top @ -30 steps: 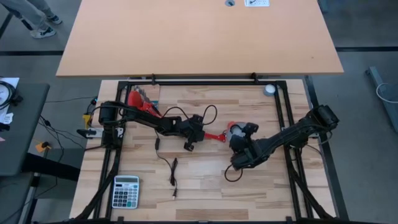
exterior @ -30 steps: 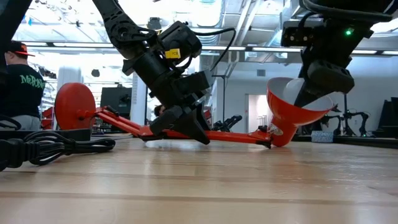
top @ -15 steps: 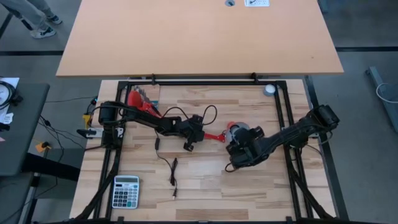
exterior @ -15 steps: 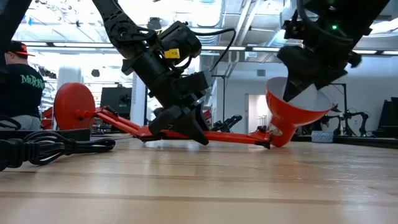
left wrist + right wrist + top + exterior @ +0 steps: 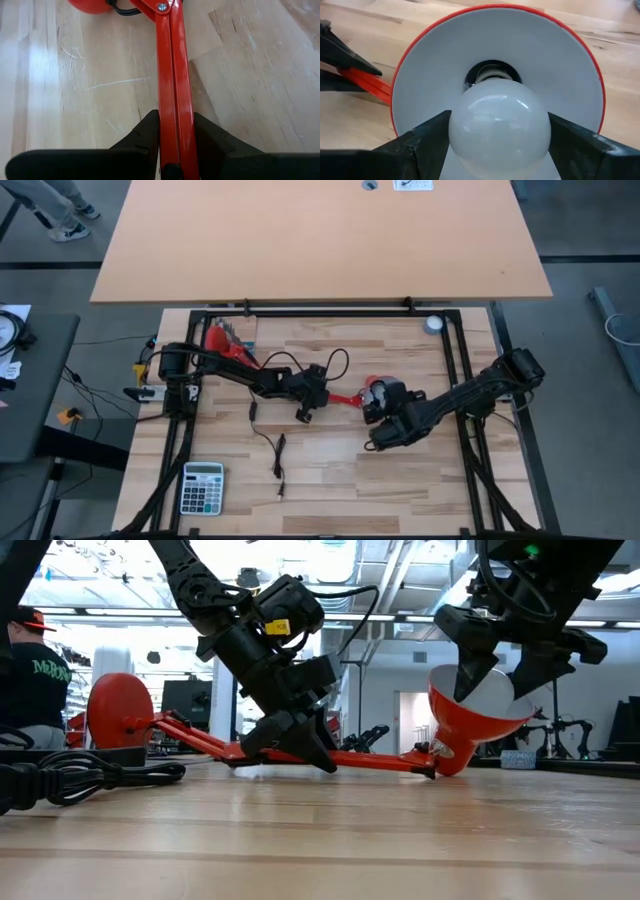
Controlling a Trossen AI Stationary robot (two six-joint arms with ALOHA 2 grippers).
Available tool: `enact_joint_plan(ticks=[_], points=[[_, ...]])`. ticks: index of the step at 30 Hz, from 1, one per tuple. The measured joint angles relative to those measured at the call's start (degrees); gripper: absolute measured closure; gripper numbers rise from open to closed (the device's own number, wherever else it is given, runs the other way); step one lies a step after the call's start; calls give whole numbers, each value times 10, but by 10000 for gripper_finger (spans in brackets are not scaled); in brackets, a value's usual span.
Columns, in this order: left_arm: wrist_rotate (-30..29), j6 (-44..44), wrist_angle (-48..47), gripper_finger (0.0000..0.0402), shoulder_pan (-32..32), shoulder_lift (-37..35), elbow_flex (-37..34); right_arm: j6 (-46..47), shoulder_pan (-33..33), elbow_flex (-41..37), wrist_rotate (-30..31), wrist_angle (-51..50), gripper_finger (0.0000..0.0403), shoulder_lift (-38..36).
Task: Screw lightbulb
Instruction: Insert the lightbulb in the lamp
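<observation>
Two tools engaged: the left tool (image 5: 175, 145) is clamped on the red lamp arm (image 5: 172, 75), pinning it to the desk (image 5: 330, 470); the right tool (image 5: 500, 150) grips the lightbulb (image 5: 500, 127) inside the red shade (image 5: 570, 65), its base at the socket (image 5: 492, 75). Best practice, I judge: keep bulb coaxial with socket, press lightly, turn in short arcs, regrip. Avoid cross-threading.

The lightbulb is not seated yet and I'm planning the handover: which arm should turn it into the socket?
The right. Its gripper is shut on the lightbulb, lined up with the socket inside the red lamp shade. The left gripper is clamping the lamp's red arm, steadying it.
</observation>
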Motion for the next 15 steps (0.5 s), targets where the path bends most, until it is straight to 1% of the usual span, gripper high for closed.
enact_joint_plan(ticks=[4,8,11,13,15], points=[[3,-3,2,320,0,0,0,-15,1,21,-15,-50,96,1],[7,-2,4,320,-1,0,1,-110,4,51,-19,-84,96,1],[6,-2,5,320,-1,0,1,-190,-2,66,-37,-91,96,1],[6,-2,3,320,-1,0,1,-222,-9,72,-55,-91,90,1],[5,-3,2,320,-1,0,1,-238,-15,73,-60,-91,80,1]])
